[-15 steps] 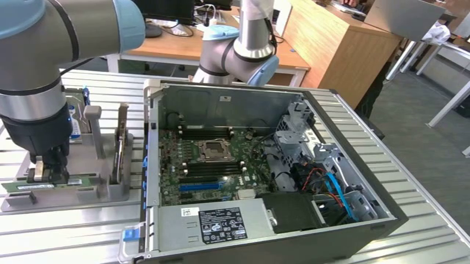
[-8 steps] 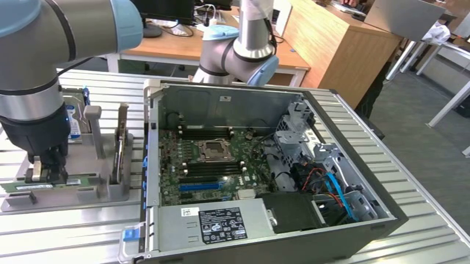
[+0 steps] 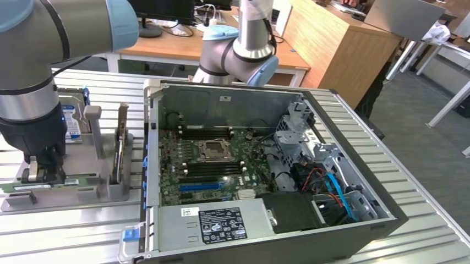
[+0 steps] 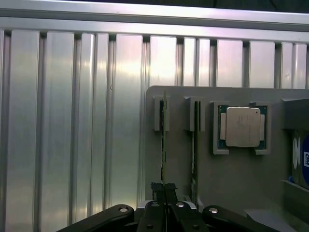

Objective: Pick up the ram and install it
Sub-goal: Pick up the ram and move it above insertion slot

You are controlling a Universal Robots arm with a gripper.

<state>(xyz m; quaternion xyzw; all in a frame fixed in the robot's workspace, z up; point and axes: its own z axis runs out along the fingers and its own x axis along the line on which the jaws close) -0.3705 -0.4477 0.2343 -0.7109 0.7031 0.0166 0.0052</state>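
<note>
Gripper (image 4: 164, 187) pinched nearly shut on ram (image 4: 164, 130) edge in grey holder (image 4: 231, 193); thin grip risks board twisting, snagging slot.

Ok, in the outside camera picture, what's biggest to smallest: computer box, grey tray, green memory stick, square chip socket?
1. computer box
2. grey tray
3 or 4. green memory stick and chip socket: the stick looks longer, the socket wider, so those two are too close to rank.
</note>
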